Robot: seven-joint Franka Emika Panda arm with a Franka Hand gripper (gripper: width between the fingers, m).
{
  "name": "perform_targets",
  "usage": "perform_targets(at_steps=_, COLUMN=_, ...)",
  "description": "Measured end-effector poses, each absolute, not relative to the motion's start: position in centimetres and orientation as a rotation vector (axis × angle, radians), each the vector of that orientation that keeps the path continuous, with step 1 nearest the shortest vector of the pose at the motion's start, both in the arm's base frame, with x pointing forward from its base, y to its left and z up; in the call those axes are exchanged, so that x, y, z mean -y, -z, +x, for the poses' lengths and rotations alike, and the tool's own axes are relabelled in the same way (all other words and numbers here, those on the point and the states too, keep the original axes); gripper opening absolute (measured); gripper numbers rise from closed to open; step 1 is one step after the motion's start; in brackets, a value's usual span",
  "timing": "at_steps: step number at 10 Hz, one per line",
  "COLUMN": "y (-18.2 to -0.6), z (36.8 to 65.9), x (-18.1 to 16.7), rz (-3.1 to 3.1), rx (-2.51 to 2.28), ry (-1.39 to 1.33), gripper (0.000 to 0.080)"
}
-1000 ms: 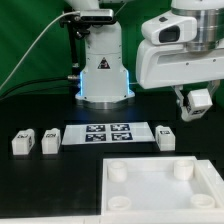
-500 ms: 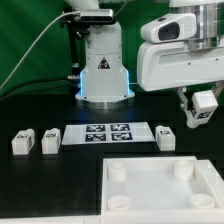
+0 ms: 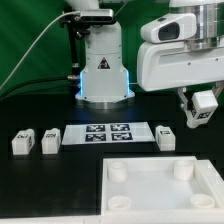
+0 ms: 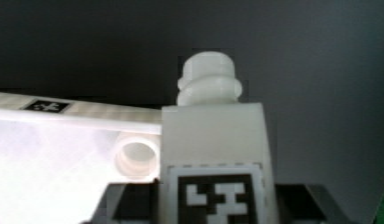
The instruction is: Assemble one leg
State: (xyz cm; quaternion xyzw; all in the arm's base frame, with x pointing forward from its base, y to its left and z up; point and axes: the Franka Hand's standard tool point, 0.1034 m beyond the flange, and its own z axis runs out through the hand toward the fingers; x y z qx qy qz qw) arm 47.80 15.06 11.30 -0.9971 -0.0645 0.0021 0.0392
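While loose legs [image 3: 22, 143] lie at middle left beside the marker board [image 3: 105, 133], the gripper [image 3: 198, 113] at the right edge is clamped on the leg [image 4: 215, 140] in mid-air, and any slack in that pinch could let it tilt and miss the top's socket [image 4: 139, 153].

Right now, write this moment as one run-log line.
gripper: shut on leg | leg: held off table | other legs: three on table
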Motion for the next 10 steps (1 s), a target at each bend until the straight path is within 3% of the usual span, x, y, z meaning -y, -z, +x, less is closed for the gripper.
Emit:
perform_targets(at_steps=1, y=-12.2, z=49.5, x=-14.2, rz=-3.042, rx=0.301, ry=0.106, gripper=0.0288)
perform_targets(at_steps=2, y=-14.6, z=52.4, x=-11.8, rz=-3.034, rx=0.334, ry=0.312, gripper=0.0288)
perform_targets(at_steps=5, y=-19.0, z=57.5, x=-8.0, rz=-2.955, rx=0.364, ry=0.889, gripper=0.0288)
perform_targets(at_steps=7, y=-19.6, z=57.8, x=-7.1, rz=-2.907, rx=0.324, ry=1.089, gripper=0.0288)
perform_targets(at_steps=10, y=-18.2, z=57.3, x=-7.7, rz=-2.910, rx=0.319, ry=1.054, gripper=0.0288)
